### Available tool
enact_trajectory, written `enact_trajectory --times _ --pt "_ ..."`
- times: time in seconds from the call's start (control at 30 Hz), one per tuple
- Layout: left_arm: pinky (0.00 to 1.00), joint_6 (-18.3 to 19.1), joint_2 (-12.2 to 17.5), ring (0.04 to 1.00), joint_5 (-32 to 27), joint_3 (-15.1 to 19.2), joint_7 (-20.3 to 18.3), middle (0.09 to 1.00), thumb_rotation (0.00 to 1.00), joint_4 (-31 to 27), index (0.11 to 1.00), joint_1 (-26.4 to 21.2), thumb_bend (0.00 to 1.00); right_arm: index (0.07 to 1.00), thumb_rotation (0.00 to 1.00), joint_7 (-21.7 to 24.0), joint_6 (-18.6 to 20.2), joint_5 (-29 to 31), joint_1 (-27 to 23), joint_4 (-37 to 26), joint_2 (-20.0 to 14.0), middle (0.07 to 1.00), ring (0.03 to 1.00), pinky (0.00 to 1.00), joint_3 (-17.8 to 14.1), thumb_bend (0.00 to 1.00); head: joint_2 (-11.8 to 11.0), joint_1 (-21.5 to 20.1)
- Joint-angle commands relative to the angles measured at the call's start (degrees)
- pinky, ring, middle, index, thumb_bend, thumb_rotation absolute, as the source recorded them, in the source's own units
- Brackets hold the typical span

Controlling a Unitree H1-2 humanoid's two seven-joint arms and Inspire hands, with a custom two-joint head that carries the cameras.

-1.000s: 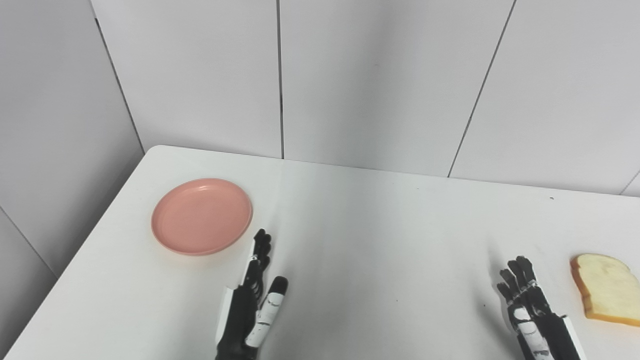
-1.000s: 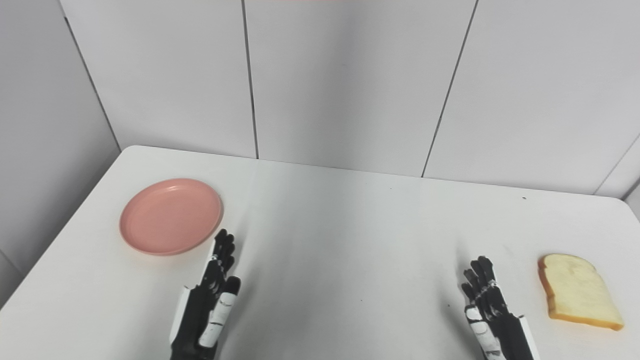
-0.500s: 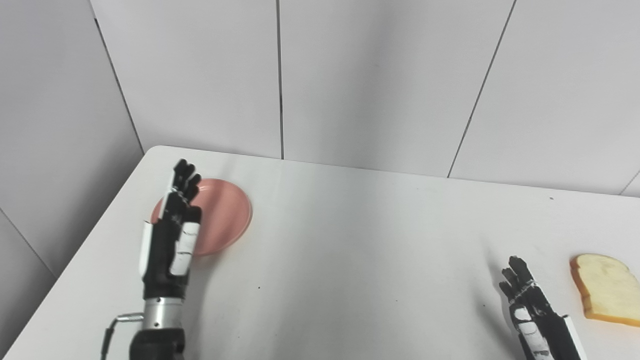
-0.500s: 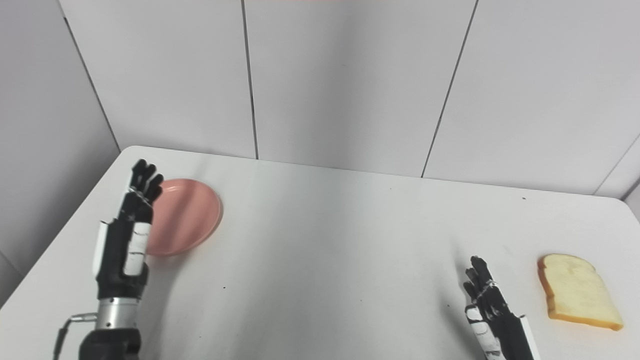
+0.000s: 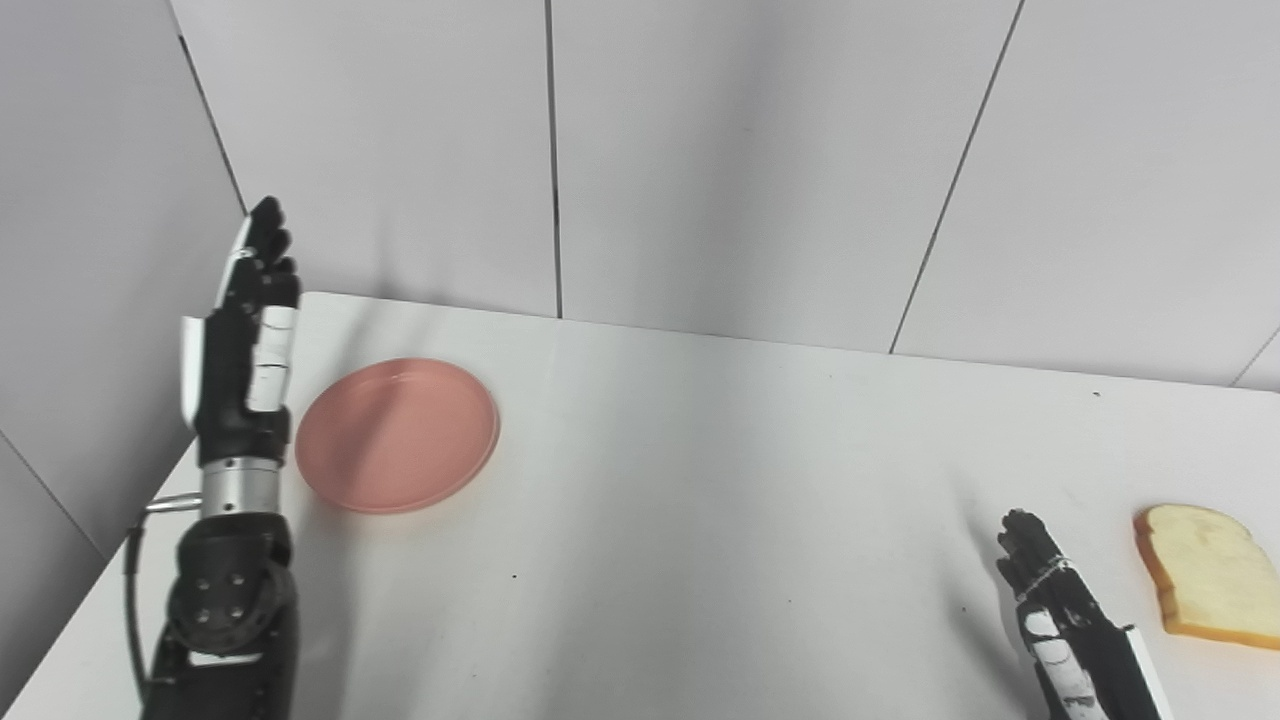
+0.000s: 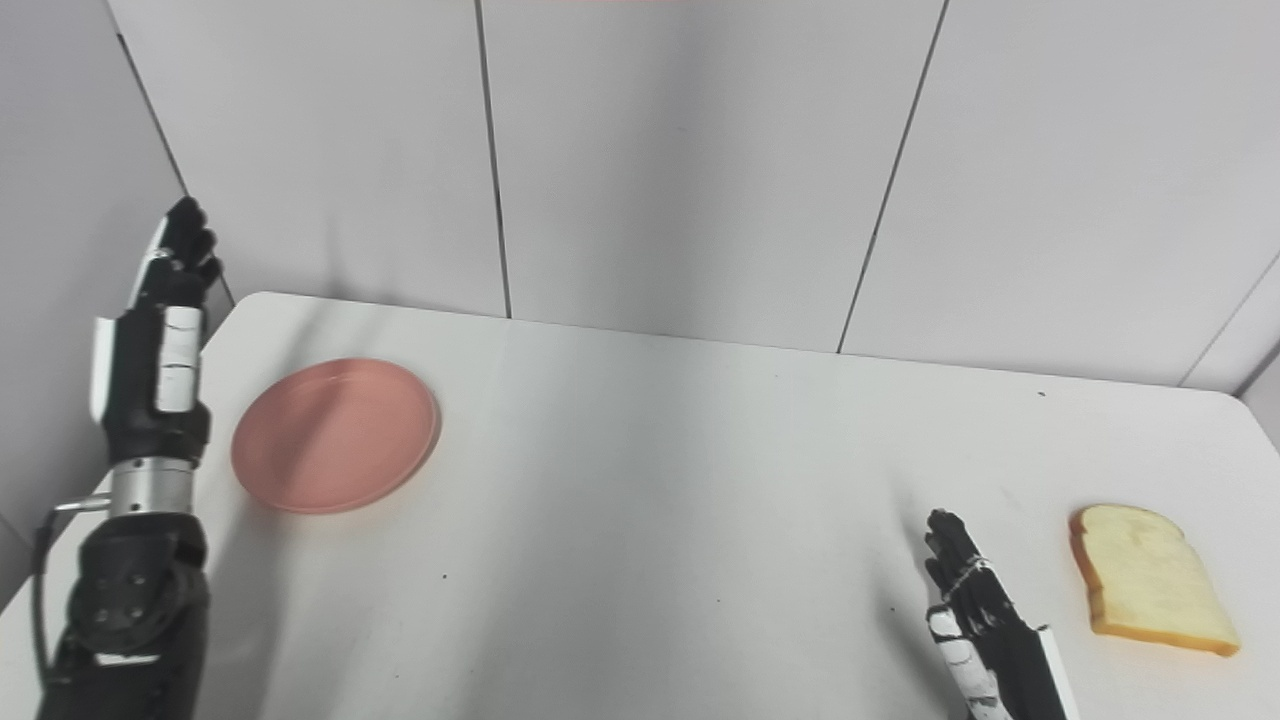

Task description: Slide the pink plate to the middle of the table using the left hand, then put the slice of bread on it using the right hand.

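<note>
The pink plate (image 5: 397, 434) lies flat at the far left of the white table (image 5: 720, 480). My left hand (image 5: 245, 325) is raised above the table, to the left of the plate and apart from it, fingers straight up, open and empty. The slice of bread (image 5: 1208, 572) lies flat near the table's right edge. My right hand (image 5: 1055, 625) is low at the front right, just left of the bread and apart from it, fingers extended, open and empty.
Grey wall panels (image 5: 750, 160) stand close behind the table's far edge and along its left side. The table's left edge runs just under my left forearm (image 5: 232, 590).
My left hand has risen and swung left, from the middle front across the plate to its left side. The plate and bread have not moved. The right hand has stayed put.
</note>
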Motion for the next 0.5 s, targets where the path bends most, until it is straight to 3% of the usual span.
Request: enact_trajectory --times 0.0,0.1,0.27,0.47 --pt "0.96 -0.82 2.61 0.970 -2.79 1.45 -0.79 0.936 0.87 1.41 0.818 -3.80 0.88 0.887 0.67 0.23 -1.70 0.18 1.03 1.99 0.71 0.929 0.962 1.00 0.59 0.86 0.06 -0.06" --pt "0.93 -3.51 4.54 0.951 -4.19 2.21 -1.39 0.916 0.87 6.87 0.801 -5.54 0.85 0.891 0.68 0.37 -1.60 0.13 1.14 1.90 0.54 0.929 0.964 0.99 0.71 0.85 0.05 -0.04" --pt "0.91 -6.73 6.67 0.929 -5.46 2.72 -1.81 0.922 0.85 15.43 0.807 -8.38 0.90 0.910 0.69 0.62 -1.67 0.04 1.22 1.87 0.24 0.902 0.956 1.00 1.08 0.83 -0.05 -0.28" --pt "0.84 -6.33 6.62 0.861 -13.81 5.29 -4.99 0.877 0.77 23.71 0.806 -12.04 0.95 0.909 0.67 0.77 -1.34 0.15 1.46 1.39 0.00 0.864 0.939 1.00 1.30 0.81 0.41 -0.47"
